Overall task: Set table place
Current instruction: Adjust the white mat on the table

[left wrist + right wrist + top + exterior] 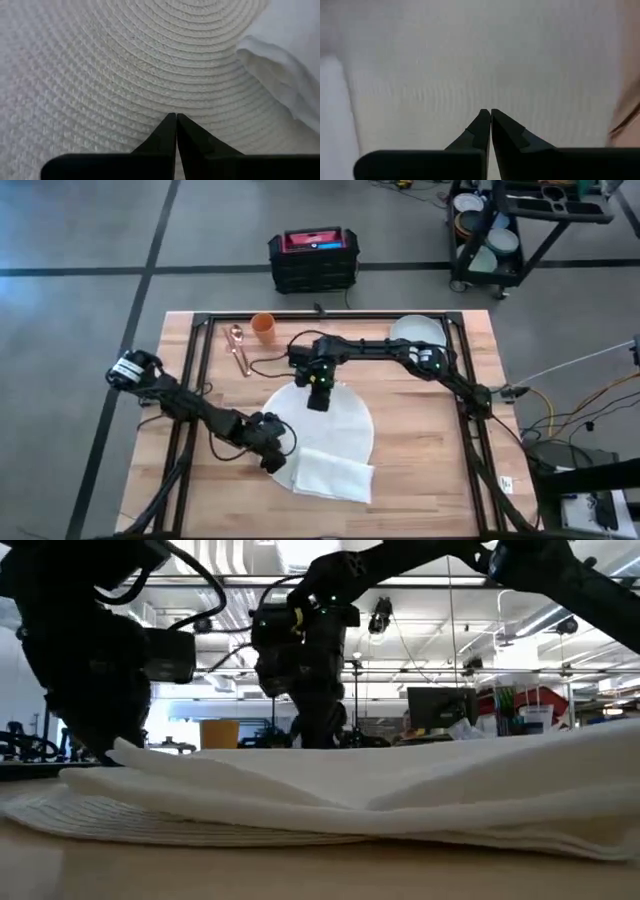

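The round white woven mat (pixel 335 420) lies flat in the middle of the wooden table (pixel 425 480). A folded white napkin (pixel 335 475) lies partly on the mat's near edge. The pale plate (pixel 418 331) rests on the table at the far right. My left gripper (pixel 272 452) is shut at the mat's near-left edge, its fingertips (pixel 176 116) over the weave (pixel 125 60), beside the napkin (pixel 285 75). My right gripper (pixel 318 396) is shut over the mat's far part (pixel 495 60). My left gripper points its shut fingers down at the mat's near-left part (pixel 176 107); I cannot tell whether the tips touch the weave. My right gripper points its shut fingers down at the mat's far part (pixel 487 102); whether they touch it I cannot tell either.
An orange cup (pixel 263 327) and copper cutlery (pixel 238 348) lie at the far left of the table. The black frame rail (pixel 470 410) runs around the top. In the low view the napkin (pixel 400 780) hides both grippers' tips.
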Motion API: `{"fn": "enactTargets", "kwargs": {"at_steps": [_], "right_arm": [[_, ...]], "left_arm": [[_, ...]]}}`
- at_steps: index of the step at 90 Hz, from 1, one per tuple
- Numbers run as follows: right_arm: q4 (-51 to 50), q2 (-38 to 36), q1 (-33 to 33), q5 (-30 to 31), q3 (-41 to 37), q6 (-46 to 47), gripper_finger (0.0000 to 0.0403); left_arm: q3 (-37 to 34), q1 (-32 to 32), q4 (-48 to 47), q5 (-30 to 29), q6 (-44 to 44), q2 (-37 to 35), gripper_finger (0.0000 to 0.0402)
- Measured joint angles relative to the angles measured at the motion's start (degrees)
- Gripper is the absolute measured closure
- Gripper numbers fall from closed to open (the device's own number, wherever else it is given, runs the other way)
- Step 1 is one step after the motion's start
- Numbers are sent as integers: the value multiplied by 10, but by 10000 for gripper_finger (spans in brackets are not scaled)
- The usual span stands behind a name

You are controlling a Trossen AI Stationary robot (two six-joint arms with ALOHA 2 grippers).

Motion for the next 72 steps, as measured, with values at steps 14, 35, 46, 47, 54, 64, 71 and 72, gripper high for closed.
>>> {"fn": "enactTargets", "kwargs": {"at_steps": [14,35,46,47,54,64,71,72], "right_arm": [[58,1,6,2,-24,23,403],[83,-2,5,39,-64,15,403],[73,-5,6,38,-81,11,403],[71,-5,6,37,-83,11,403],[64,-6,10,23,-95,21,403],[54,-5,22,-12,-106,51,403],[53,-5,33,-20,-108,70,403],[54,-5,35,-21,-108,74,403]], "left_arm": [[2,0,-3,-7,8,-1,402],[3,-3,-3,-7,8,-1,402],[4,-4,-19,-8,17,-1,402],[4,-4,-23,-8,19,-1,402],[5,-3,-55,-13,33,-3,402],[6,-4,-89,-14,73,-6,402],[6,-4,-106,-14,102,-9,402],[5,-4,-108,-15,106,-10,402]]}}
